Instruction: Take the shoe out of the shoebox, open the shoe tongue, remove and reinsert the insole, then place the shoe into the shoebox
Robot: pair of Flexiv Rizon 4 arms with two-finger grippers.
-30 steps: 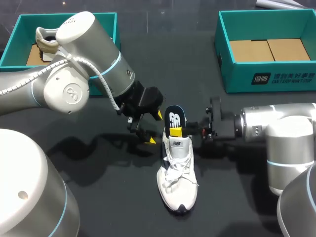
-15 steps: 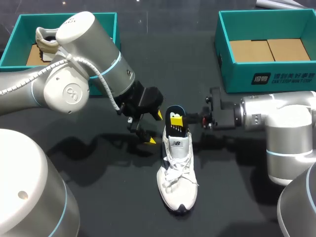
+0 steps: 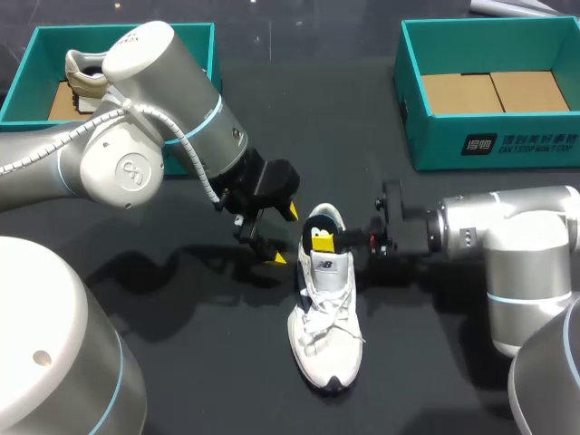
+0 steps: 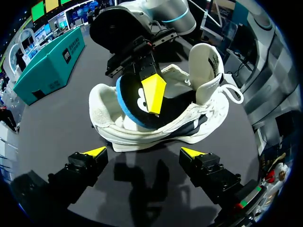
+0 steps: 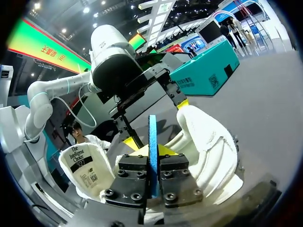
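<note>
Insole (image 3: 317, 232) is sticking out of the heel opening of the white shoe (image 3: 326, 317), which is lying mid-desk (image 3: 208, 362), and the right pincer (image 3: 324, 239) is clamping it edge-on. Pushed at this angle, it may end up buckling against the collar or shoving the unbraced shoe away. The left pincer (image 3: 285, 234) is hovering released just beside the shoe. The empty right shoebox (image 3: 489, 145) is standing well apart, and the left shoebox (image 3: 50, 34) is holding another shoe (image 3: 82, 72).

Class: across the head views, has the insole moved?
Yes. Clamped in the right gripper, the insole has dropped from above the heel of the white shoe into it; the shoe stayed put.
</note>
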